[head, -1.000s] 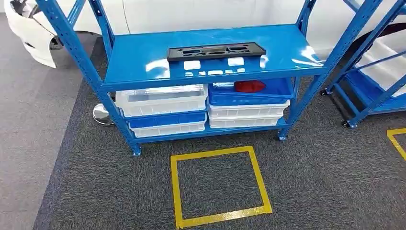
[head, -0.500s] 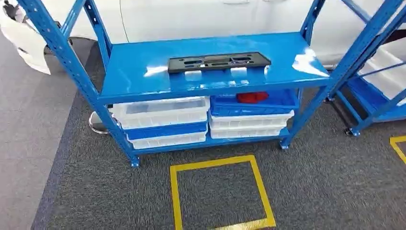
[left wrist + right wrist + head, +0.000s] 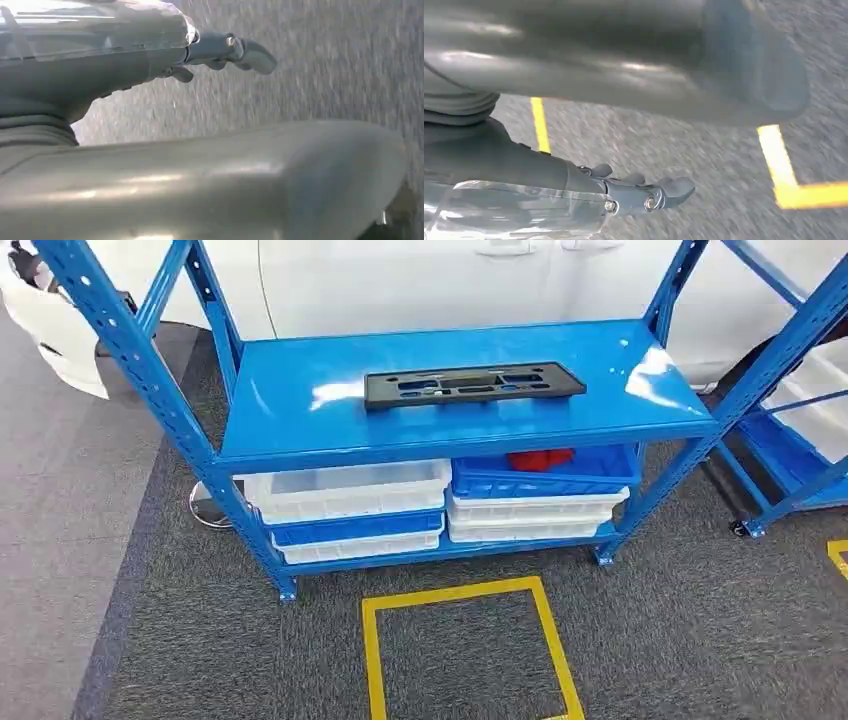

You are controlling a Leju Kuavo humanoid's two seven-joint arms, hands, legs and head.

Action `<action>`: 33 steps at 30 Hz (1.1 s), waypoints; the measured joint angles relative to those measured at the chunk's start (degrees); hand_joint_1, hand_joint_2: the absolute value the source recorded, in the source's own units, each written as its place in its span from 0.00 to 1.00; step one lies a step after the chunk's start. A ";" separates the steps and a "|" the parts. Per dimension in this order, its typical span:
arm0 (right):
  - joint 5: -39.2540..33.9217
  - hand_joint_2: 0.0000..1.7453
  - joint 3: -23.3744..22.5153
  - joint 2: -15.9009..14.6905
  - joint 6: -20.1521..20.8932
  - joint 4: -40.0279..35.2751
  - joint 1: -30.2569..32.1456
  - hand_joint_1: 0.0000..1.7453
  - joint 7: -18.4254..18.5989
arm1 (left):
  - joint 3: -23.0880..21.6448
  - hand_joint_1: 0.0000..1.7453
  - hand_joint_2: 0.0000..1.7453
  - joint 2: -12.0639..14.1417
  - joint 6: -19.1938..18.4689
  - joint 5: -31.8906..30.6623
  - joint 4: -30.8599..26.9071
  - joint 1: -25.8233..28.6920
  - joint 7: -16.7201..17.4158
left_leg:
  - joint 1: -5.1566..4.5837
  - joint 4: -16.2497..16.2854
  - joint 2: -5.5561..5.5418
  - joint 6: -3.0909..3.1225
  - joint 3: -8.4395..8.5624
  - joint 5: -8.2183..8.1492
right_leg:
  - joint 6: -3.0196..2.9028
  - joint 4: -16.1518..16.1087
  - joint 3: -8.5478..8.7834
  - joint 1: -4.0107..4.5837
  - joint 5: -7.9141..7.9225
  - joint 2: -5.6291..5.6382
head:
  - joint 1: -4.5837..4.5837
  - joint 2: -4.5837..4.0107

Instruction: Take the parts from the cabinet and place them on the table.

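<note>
The left hand (image 3: pixel 220 52) hangs over grey carpet, fingers (image 3: pixel 255 55) loosely extended and holding nothing. The black part (image 3: pixel 473 384) lies flat at upper centre, on the blue cabinet's (image 3: pixel 300 410) top shelf. The right hand (image 3: pixel 649 192) likewise hangs released. A low reach could strike the shelf's front edge; the thin flat part may slide instead of lifting.

workshop | blue steel rack (image 3: pixel 150 370) | stacked bins (image 3: pixel 350 502) | white car body (image 3: pixel 420 280) | floor tape (image 3: pixel 372 660)
</note>
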 joint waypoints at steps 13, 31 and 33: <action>1.44 0.00 -0.50 -1.57 -1.59 -0.19 -0.75 0.00 1.94 | -0.35 0.00 0.00 0.26 -0.31 0.11 0.00 -0.10 -0.20 | 1.61 -1.09 0.03 -2.52 -0.49 -3.33 | 2.05 -0.40 2.57 -1.97 -0.68 -0.23 | 0.02 0.00; 0.15 0.00 -4.02 -22.58 -9.79 -2.54 -0.48 0.00 8.48 | -1.57 0.00 0.00 0.15 -2.36 0.28 0.00 0.10 -2.93 | 0.75 -1.48 0.02 -0.39 0.06 -0.63 | 4.45 -1.72 3.40 -2.74 -0.81 -0.27 | 0.02 0.00; 0.20 0.00 -4.37 -25.80 -8.72 -3.15 -0.55 0.00 7.79 | -1.64 0.00 0.00 0.15 -2.36 0.48 0.00 0.07 -2.91 | 0.71 -1.49 0.02 -0.38 0.12 -0.63 | 4.47 -1.69 3.41 -2.76 -0.83 -0.27 | 0.04 0.00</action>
